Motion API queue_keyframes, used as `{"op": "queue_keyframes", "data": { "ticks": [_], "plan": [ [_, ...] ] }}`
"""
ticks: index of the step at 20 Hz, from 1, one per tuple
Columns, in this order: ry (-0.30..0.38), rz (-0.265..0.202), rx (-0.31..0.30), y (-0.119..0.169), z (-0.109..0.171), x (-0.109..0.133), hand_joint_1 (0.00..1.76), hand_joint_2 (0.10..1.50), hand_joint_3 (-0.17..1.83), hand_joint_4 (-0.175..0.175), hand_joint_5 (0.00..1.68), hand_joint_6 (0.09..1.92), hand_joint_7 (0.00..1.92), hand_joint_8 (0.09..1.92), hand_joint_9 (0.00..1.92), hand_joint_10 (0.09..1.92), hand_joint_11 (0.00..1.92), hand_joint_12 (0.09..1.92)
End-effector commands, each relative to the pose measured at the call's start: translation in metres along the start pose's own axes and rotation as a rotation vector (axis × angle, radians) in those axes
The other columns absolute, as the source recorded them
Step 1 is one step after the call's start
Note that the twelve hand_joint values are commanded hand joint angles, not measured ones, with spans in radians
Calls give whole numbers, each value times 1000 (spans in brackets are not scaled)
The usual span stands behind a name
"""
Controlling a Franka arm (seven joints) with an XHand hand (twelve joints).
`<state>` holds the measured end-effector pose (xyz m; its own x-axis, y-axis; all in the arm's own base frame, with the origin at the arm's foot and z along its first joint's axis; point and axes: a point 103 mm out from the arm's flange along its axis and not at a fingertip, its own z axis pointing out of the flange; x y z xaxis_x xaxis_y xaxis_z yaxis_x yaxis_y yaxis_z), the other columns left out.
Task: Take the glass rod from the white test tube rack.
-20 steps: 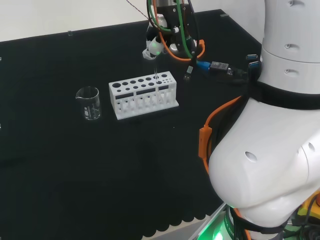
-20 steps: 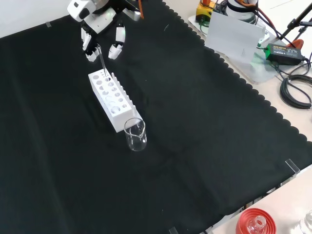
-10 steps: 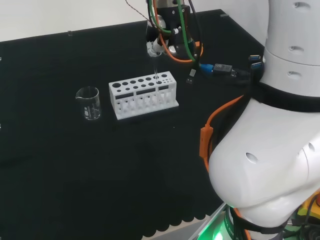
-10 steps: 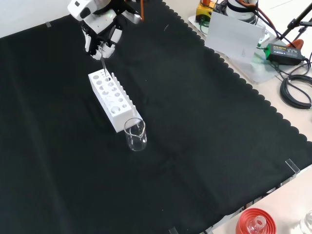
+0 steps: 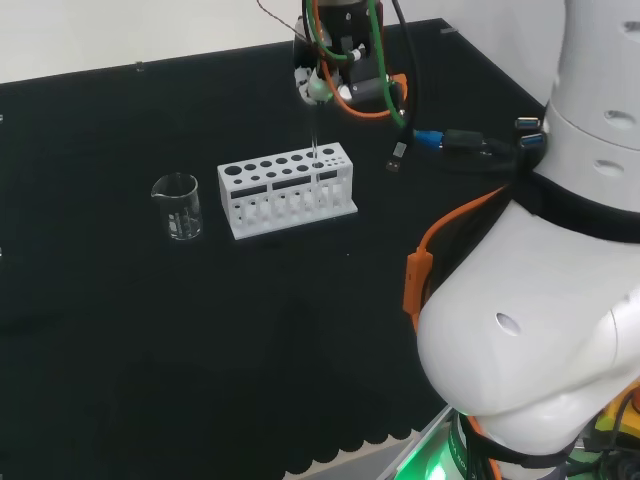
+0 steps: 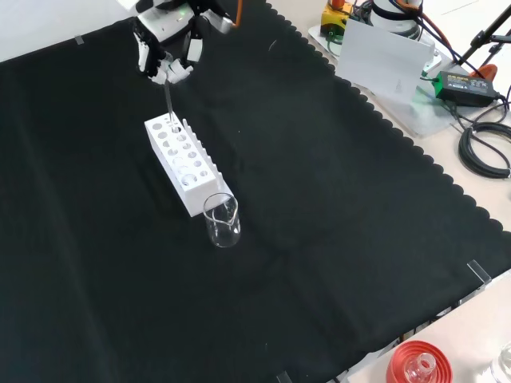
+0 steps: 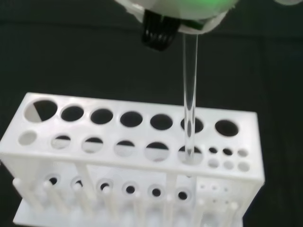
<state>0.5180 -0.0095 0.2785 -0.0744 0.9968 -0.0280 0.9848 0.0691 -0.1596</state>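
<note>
No readable writing on the rack or the beaker; print elsewhere is too small to make out.

Hand (image 6: 166, 49) sits at the far end of the black-clothed table (image 6: 335, 207), above the far end of the white rack (image 6: 182, 163) in the front view. In the head view the hand (image 5: 318, 84) hangs over the rack's right end, palm down, orange and green cables looping off the wrist. Fingertips are pinched together on the top of the glass rod (image 6: 168, 102).

Glass rod stands close to upright between the hand and the rack (image 5: 287, 188). Head view: rod (image 5: 315, 130) runs straight down from the fingertips to a hole near the rack's right end. Wrist view: rod (image 7: 189, 94) drops from under the blurred white and green part of the hand (image 7: 180, 12); its lower end reaches the front row of holes in the rack (image 7: 132, 156), the last large hole, next to the small ones. Whether the tip is still inside that hole or just at its mouth, I cannot tell.

Clear beaker (image 6: 222, 220) stands just beside the rack's near end in the front view; in the head view it (image 5: 177, 206) stands left of the rack, apart from it. The front view also shows a red ribbed stand (image 6: 419, 363) holding a piece of glassware at the near right edge, off the cloth.
</note>
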Motion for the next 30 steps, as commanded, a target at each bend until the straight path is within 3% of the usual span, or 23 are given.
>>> {"op": "queue_keyframes", "data": {
  "ticks": [1, 14, 20, 30],
  "plan": [
    [-62, 36, -29, -19, -33, 0, 1302, 662, 834, -175, 966, 1084, 1223, 1041, 1594, 696, 1559, 736],
    [-79, 69, -164, -65, -126, 6, 1303, 659, 839, -175, 970, 1063, 1223, 1062, 1654, 663, 1574, 748],
    [-62, 65, -189, -68, -142, 11, 1304, 660, 838, -175, 972, 1056, 1222, 1065, 1665, 647, 1575, 750],
    [-59, 31, -201, -69, -143, 28, 1304, 661, 833, -175, 975, 1046, 1222, 1066, 1669, 638, 1572, 752]
  ]
}}
